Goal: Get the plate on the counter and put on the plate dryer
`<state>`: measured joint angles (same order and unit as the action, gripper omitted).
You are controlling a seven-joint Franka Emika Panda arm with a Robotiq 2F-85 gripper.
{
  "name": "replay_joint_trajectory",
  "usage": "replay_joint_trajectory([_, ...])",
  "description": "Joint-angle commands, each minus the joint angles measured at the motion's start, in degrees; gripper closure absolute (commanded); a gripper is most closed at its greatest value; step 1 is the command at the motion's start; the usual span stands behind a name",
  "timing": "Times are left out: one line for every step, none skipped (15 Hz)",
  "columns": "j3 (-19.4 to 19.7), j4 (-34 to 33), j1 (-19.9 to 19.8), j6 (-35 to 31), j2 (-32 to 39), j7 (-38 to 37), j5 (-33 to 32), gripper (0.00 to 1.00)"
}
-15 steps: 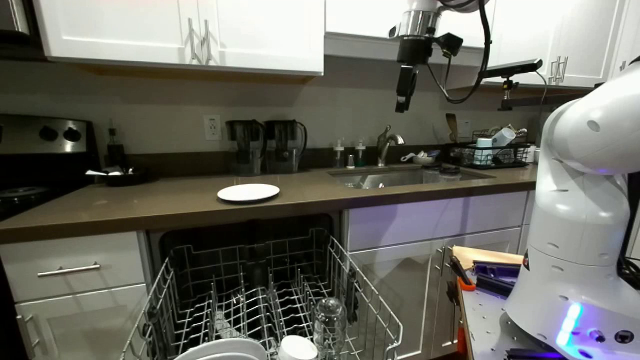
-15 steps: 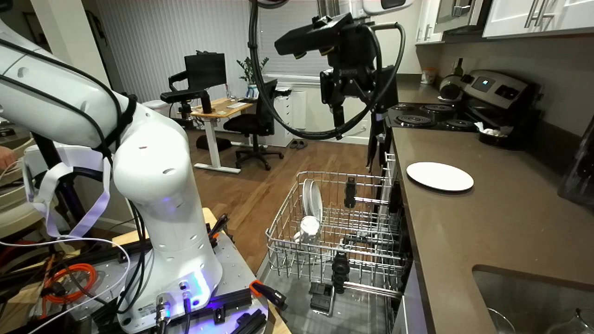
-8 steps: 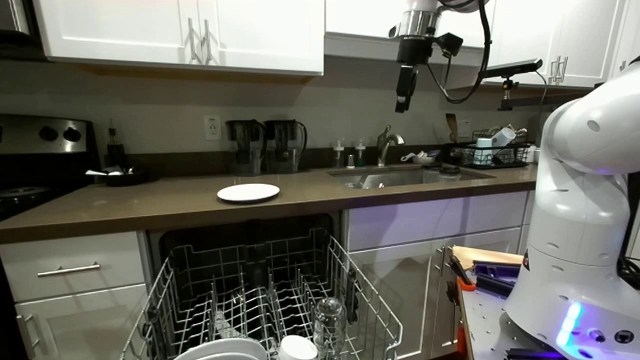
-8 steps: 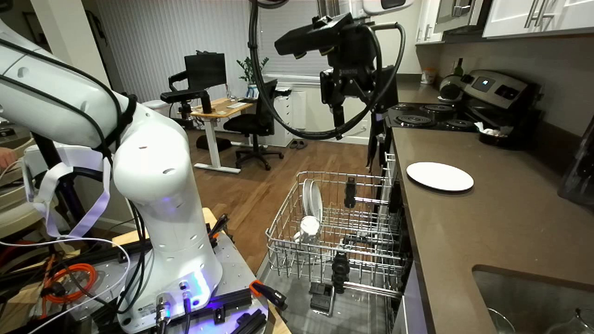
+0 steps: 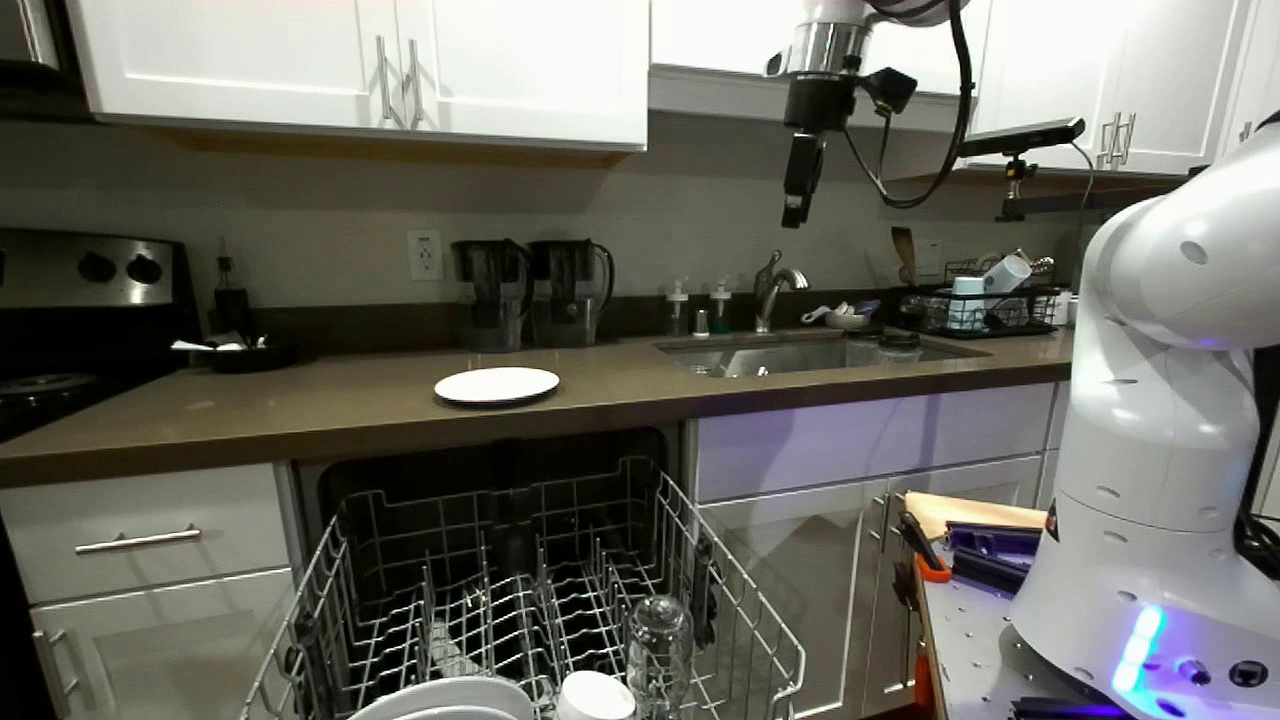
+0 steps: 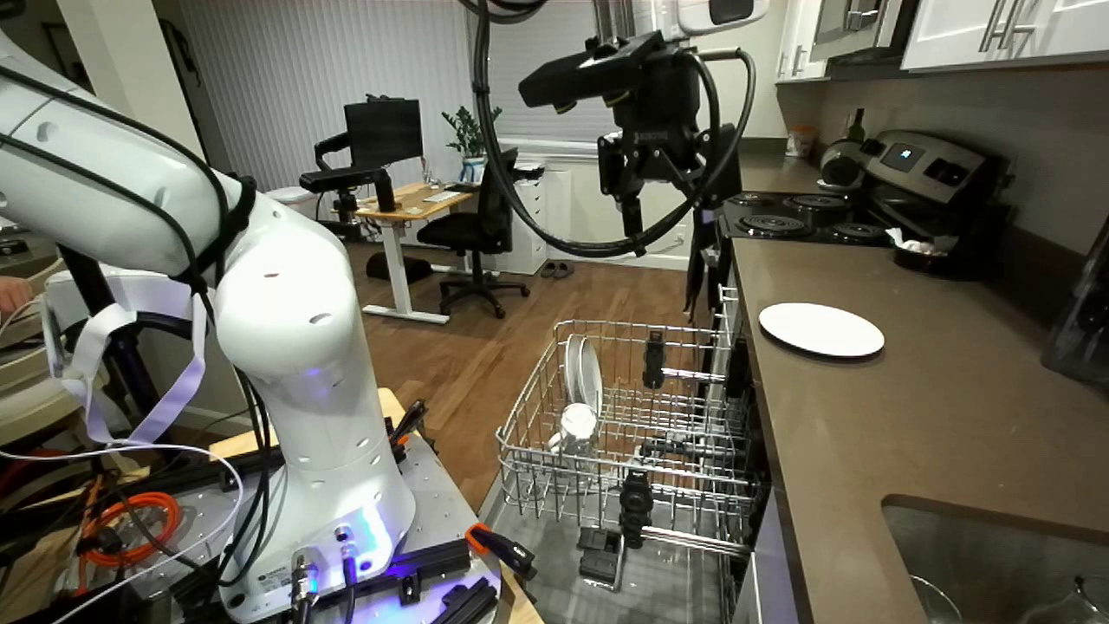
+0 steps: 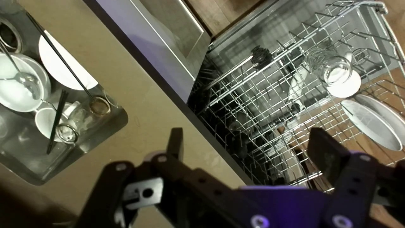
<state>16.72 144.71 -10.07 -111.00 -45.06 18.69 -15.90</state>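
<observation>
The white round plate (image 5: 497,385) lies flat on the brown counter (image 5: 300,410), above the pulled-out rack. It also shows in an exterior view (image 6: 821,329) near the counter's front edge. It is out of view in the wrist view. The dishwasher rack, a grey wire rack (image 5: 731,565), is pulled out below the counter and also shows in the wrist view (image 7: 269,64). My gripper (image 5: 796,215) hangs high above the counter level, to the sink side of the plate and apart from it. In the wrist view the gripper (image 7: 246,130) is open with nothing between its fingers.
The rack holds upright white plates (image 6: 585,373), a white cup (image 6: 579,420) and a clear glass (image 5: 658,645). The steel sink (image 7: 28,161) holds bowls, glasses and chopsticks. Two dark pitchers (image 5: 570,295) stand behind the plate. Upper cabinets (image 5: 520,70) overhang the counter.
My gripper has shifted slightly left in an exterior view during the last half second, after standing still. The plate and rack have not moved.
</observation>
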Motion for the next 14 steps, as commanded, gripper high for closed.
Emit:
replay_joint_trajectory([-3.4,-1.5,2.9,-4.0,5.7,-1.0,-0.8,0.00])
replay_joint_trajectory([-4.3,-1.9,3.5,-5.4,7.2,-1.1,-1.0,0.00])
replay_joint_trajectory([-5.6,-2.2,3.8,-7.8,9.1,-1.9,-1.9,0.00])
replay_joint_trajectory([-6.6,-2.6,4.1,-9.7,10.8,-2.1,-2.5,0.00])
replay_joint_trajectory([-7.8,-3.2,4.2,-11.9,13.0,-2.6,-3.5,0.00])
replay_joint_trajectory([-8.8,-4.1,4.2,-13.8,15.3,-3.1,-4.4,0.00])
replay_joint_trajectory([-10.2,-5.0,4.0,-16.0,18.0,-4.0,-5.9,0.00])
replay_joint_trajectory([-11.3,-6.1,3.8,-17.5,20.2,-4.6,-7.4,0.00])
replay_joint_trajectory([-12.6,-7.5,3.7,-18.8,23.0,-5.6,-9.0,0.00])
replay_joint_trajectory([-13.4,-9.0,3.8,-19.5,25.4,-6.2,-10.2,0.00])
replay_joint_trajectory([-14.3,-10.6,4.0,-20.4,28.3,-6.9,-11.6,0.00])
replay_joint_trajectory([-15.1,-12.2,4.2,-20.8,30.6,-7.3,-12.8,0.00])
replay_joint_trajectory([-16.1,-14.0,4.4,-21.7,33.6,-8.1,-14.8,0.00])
replay_joint_trajectory([-16.9,-15.7,4.4,-22.0,36.0,-8.9,-16.9,0.00])
